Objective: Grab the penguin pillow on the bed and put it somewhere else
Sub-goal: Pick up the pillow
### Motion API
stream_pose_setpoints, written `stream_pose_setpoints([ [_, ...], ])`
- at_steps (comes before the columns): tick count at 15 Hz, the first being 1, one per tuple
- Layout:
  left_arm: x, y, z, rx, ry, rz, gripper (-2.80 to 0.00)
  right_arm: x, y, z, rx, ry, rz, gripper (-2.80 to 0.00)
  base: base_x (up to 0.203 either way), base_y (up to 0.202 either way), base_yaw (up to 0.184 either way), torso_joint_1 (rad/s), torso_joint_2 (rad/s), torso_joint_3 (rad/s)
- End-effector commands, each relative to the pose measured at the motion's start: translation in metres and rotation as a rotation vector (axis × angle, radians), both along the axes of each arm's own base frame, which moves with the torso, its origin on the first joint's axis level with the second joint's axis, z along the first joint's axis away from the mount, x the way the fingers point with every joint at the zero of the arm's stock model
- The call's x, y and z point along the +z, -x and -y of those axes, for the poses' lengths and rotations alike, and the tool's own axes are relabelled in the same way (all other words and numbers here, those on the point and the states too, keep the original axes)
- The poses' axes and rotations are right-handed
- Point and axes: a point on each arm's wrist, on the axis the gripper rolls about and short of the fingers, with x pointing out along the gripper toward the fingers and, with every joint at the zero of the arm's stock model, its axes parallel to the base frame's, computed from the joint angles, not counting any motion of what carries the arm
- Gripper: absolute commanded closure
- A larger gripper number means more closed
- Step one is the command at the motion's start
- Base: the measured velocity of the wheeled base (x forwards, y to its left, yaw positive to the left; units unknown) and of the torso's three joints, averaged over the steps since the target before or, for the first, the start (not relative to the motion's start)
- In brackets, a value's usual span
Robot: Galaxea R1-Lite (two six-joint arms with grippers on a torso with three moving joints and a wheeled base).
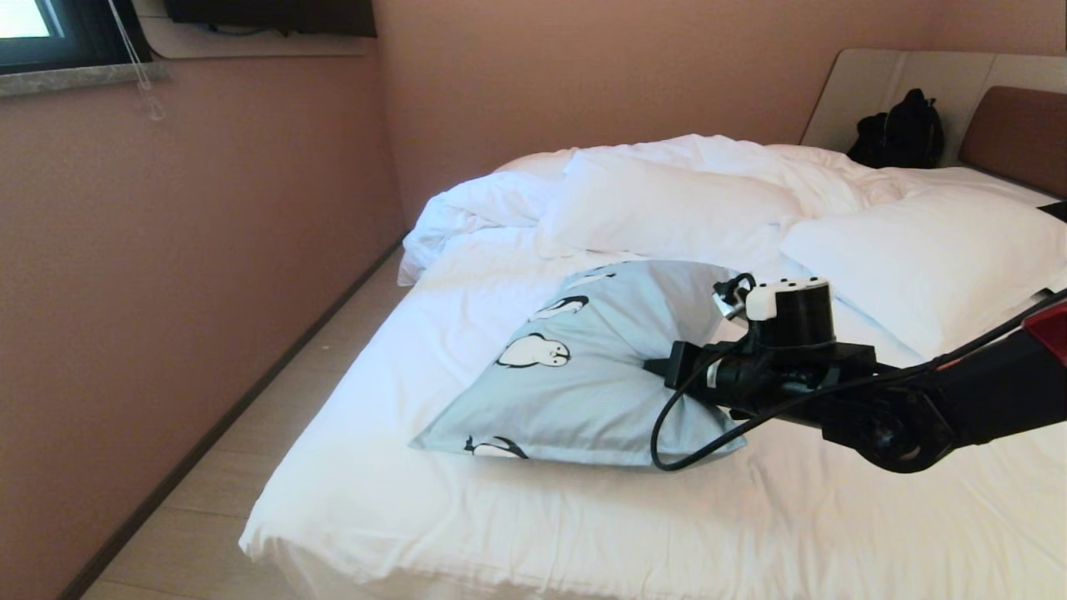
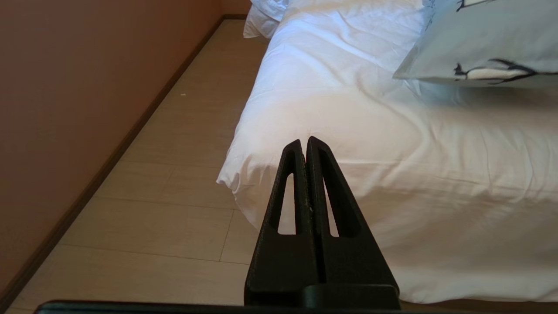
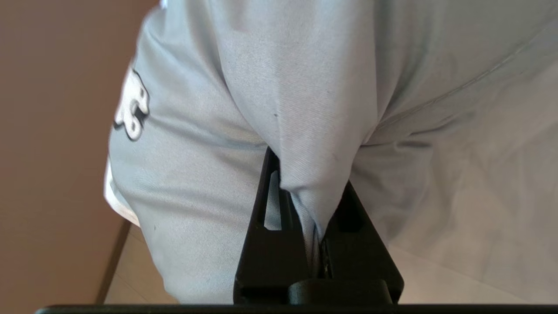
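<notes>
Head view shows the right end effector (image 1: 658,367) reaching in from the right, clamped on a pinch of fabric at the right edge of the penguin pillow (image 1: 575,367). That pillow sits in the middle of the bed (image 1: 375,467), its right side lifted off the white sheet while its near left corner rests on it. Right wrist view confirms the grip: a fold of the pale blue-grey cover is squeezed between the black fingers (image 3: 266,244). Two plain white pillows (image 1: 925,258) lie beyond, and a black bag (image 1: 900,133) leans by the headboard (image 1: 1017,133). Left wrist view shows the left end effector (image 2: 305,144) closed and empty, hanging off the bed's near left corner above the floor (image 2: 174,174).
</notes>
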Motion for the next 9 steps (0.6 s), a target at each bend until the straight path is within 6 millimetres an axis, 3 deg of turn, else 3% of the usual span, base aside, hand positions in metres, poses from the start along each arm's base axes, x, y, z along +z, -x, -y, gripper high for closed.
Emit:
stream_pose_setpoints([
  [1, 0.000, 0.000, 0.000, 0.000, 0.000, 0.001, 0.00, 0.024, 0.009, 0.005, -0.006, -0.033, 0.062, 0.00, 0.000, 0.000, 0.000, 0.000, 0.00, 0.000],
  [9, 0.000, 0.000, 0.000, 0.000, 0.000, 0.001, 0.00, 0.080, 0.034, 0.042, -0.067, -0.063, 0.232, 0.00, 0.000, 0.000, 0.000, 0.000, 0.00, 0.000],
])
